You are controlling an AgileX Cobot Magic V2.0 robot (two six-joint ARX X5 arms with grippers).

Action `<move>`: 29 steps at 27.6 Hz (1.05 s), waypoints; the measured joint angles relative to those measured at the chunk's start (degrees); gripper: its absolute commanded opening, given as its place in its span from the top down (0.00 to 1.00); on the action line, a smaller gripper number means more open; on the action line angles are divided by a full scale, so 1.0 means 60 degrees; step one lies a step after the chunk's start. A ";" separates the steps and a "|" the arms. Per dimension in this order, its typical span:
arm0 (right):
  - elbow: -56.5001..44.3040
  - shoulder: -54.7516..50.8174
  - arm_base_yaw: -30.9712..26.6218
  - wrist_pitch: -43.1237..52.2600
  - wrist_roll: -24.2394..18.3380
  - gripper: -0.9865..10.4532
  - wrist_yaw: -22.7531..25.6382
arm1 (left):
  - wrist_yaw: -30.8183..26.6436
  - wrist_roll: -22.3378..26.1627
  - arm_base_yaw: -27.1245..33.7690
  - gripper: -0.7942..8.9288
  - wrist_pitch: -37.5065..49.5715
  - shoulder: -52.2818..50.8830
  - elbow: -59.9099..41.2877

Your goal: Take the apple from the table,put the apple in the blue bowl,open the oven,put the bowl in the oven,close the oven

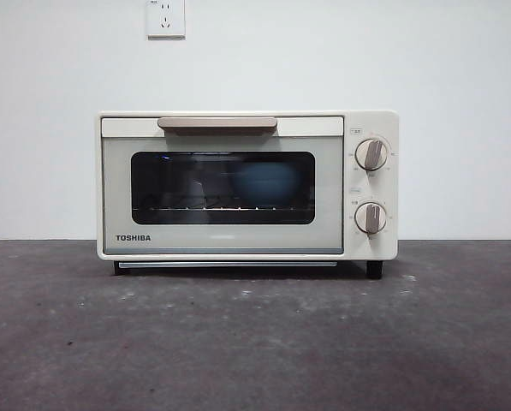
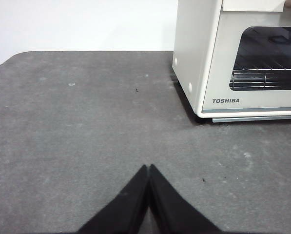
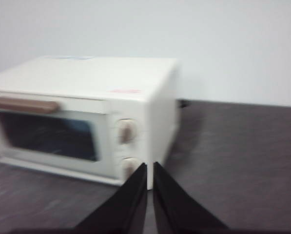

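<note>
The cream-white Toshiba oven [image 1: 246,184] stands on the dark grey table [image 1: 255,342] with its door shut. Through the dark glass window the blue bowl [image 1: 268,184] shows dimly on the rack inside. The apple is hidden from view. Neither arm appears in the front view. My left gripper [image 2: 148,168] is shut with nothing in it, low over bare table off the oven's [image 2: 238,58] Toshiba-logo corner. My right gripper [image 3: 150,165] is also shut and holds nothing, pulled back from the oven's [image 3: 87,117] knob side; that view is blurred.
A white wall with a power socket [image 1: 165,17] stands behind the oven. Two round knobs [image 1: 371,154] sit beside the door, and the beige bar handle [image 1: 217,125] runs along its top. The table's rounded corner [image 2: 13,56] shows in the left wrist view.
</note>
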 measured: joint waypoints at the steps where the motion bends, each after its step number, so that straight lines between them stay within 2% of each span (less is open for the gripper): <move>1: -0.0288 -0.0273 -0.0204 0.0244 -0.0066 0.91 0.0004 | 0.0000 0.0000 0.0000 0.91 0.0000 0.0000 0.0000; 6: -0.1916 -0.1574 -0.0831 0.1796 -0.0266 0.91 0.0153 | 0.0000 0.0000 -0.0004 0.91 0.0000 0.0000 0.0000; 15: -0.3938 -0.2823 -0.0896 0.2047 -0.0270 0.91 0.0521 | 0.0000 0.0000 -0.0004 0.91 0.0000 0.0000 0.0000; 24: -0.4186 -0.3198 -0.0903 0.0186 -0.0146 0.91 0.0780 | 0.0000 0.0000 -0.0004 0.91 0.0007 0.0000 0.0000; 29: -0.4182 -0.3180 -0.0903 0.0193 0.0000 0.91 0.0816 | 0.0000 0.0000 -0.0004 0.91 0.0007 0.0000 0.0000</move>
